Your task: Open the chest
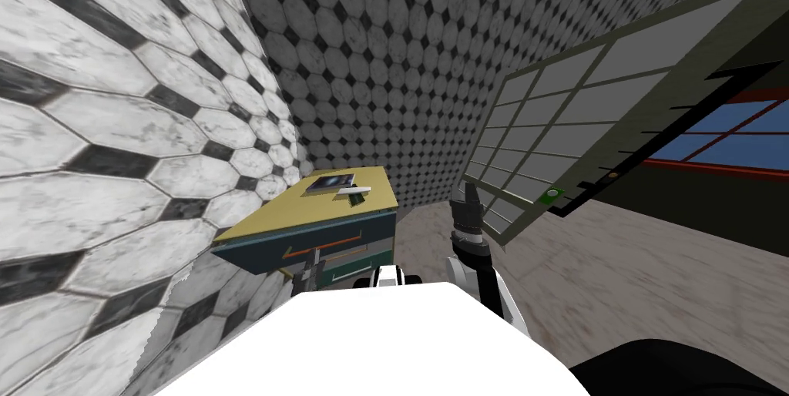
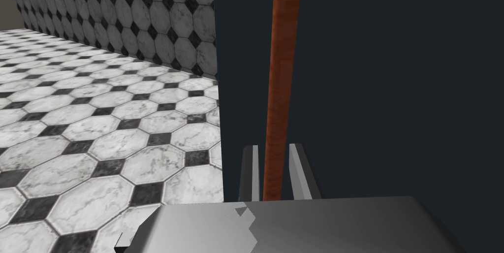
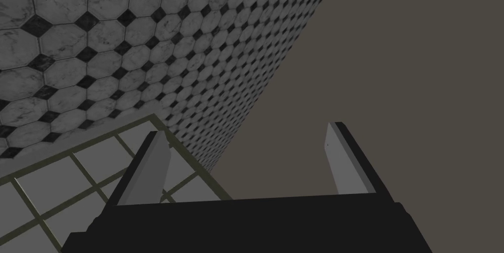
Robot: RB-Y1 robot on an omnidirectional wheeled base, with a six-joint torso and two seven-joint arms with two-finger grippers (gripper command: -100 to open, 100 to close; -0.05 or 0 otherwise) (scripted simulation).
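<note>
The low chest with a flat yellow top and dark blue-green front (image 1: 308, 210) is set at about 11 o'clock in the head view, backed into the corner of walls covered in white octagonal tiles with small black diamonds (image 1: 115, 129). A thin orange bar handle (image 1: 323, 245) is fixed across its dark front (image 2: 393, 92), and this handle (image 2: 278, 92) is held by the left gripper (image 2: 273, 146), whose two light grey fingers (image 2: 254, 166) are drawn narrow and set against either side of the bar. On the yellow top, toward 12 o'clock, a flat dark book-like slab with a bluish face (image 1: 331, 183) is seen, with a small pale object (image 1: 350, 195) just beside it. The right gripper (image 1: 468, 197) is raised at about 1 o'clock, apart from the chest, and its fingers (image 3: 152, 166) are spread wide with nothing between them. Just beside it, at 2 o'clock, a dark green-framed panel of grey panes (image 1: 555, 129) is swung open.
</note>
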